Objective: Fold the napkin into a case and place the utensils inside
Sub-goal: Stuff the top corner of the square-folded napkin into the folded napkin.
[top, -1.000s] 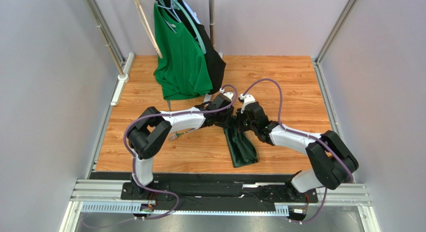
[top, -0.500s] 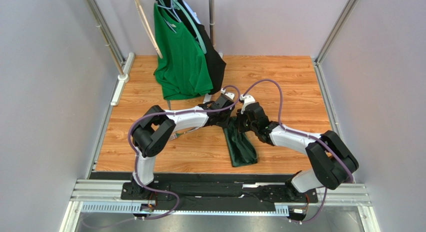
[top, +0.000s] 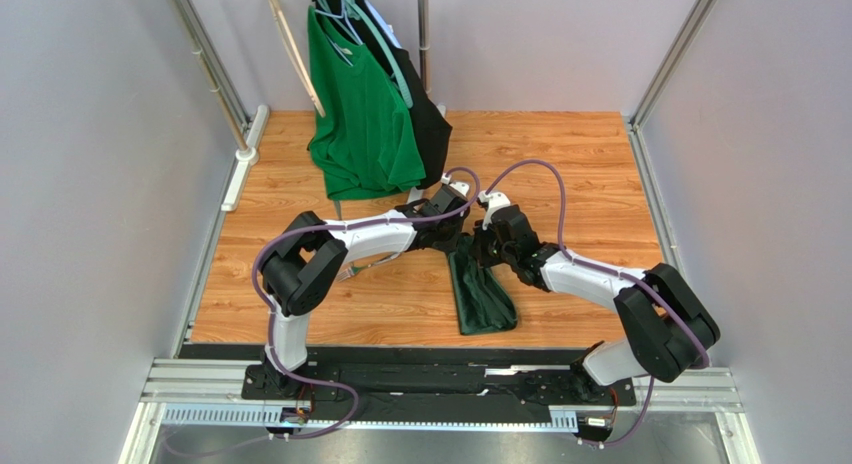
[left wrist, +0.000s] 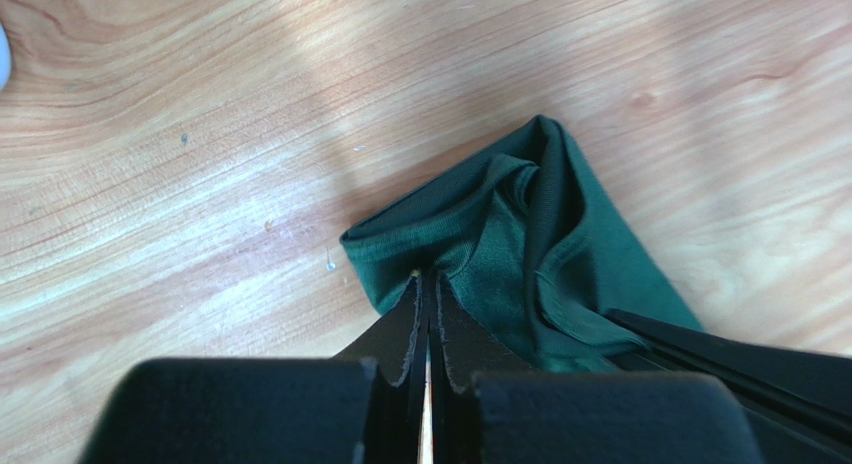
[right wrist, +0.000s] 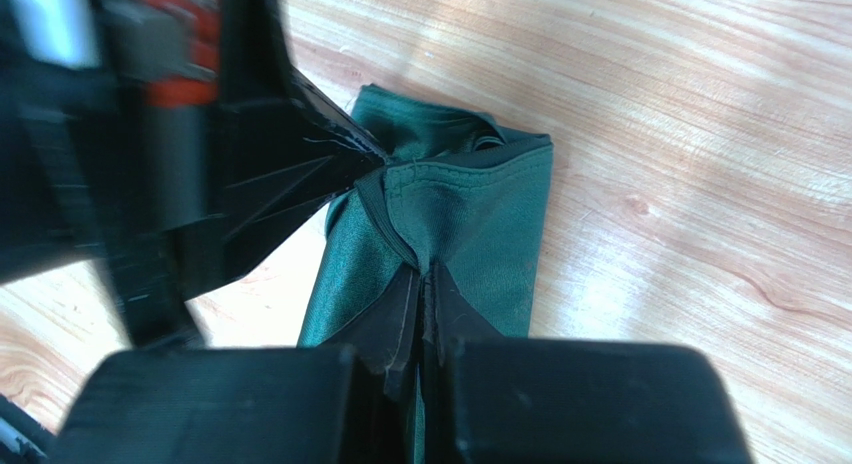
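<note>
The dark green napkin (top: 482,296) lies as a long narrow folded strip near the middle of the wooden table. Both grippers are pinched on its far end. My left gripper (top: 458,238) is shut on a bunched corner of the napkin (left wrist: 500,239). My right gripper (top: 484,246) is shut on the neighbouring hemmed edge (right wrist: 470,214), and the left gripper's black fingers (right wrist: 290,174) show just to its left. A sliver of silver metal (top: 352,272) shows under the left forearm; I cannot tell which utensil it is.
A bright green T-shirt (top: 360,114) and a black garment (top: 428,114) hang from a rack at the back. The wooden table (top: 580,164) is walled by grey panels, with a metal rail (top: 440,384) along the near edge.
The left gripper has closed on the napkin's far end, with the right gripper still pinched there. The left elbow has barely moved.
</note>
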Tool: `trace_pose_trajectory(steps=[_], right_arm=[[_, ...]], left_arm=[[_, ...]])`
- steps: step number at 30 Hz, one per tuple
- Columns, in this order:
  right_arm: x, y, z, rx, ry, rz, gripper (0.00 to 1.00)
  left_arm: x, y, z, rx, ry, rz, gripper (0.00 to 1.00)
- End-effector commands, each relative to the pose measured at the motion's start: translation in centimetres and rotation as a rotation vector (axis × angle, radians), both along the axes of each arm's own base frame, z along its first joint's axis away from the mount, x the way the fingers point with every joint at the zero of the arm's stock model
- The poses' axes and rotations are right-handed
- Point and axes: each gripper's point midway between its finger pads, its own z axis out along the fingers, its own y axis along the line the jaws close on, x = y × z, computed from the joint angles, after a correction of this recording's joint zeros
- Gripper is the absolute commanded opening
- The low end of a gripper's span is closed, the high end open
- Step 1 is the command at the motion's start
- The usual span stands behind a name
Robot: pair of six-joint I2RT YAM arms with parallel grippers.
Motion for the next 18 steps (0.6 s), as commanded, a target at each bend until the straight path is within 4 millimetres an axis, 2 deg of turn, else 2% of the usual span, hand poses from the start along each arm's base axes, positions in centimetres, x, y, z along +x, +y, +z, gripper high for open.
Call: trace_pose_trajectory(steps=[1,4,14,18], right_arm=[[-0.3,0.3,1.0,0.012,-0.024,0.044,0.00],[-0.5,0.3,0.8,0.003,-0.017,0.059,0.00],[-1.1,0.7,-0.2,-0.003,0.028,0.101,0.00],[-1.5,0.8,-1.9,-0.030,0.087,0.114,0.00]], left_arm=[[0.2,-1.3,5.2,-0.154,-0.037,0.007,0.00],[0.3,-1.6,5.9,-0.201,-0.037,0.022,0.00],[0.3,-1.2,5.4,-0.213,-0.041,0.050,0.00],[0.5,-1.0,5.6,-0.234,-0.065,0.064,0.00]])
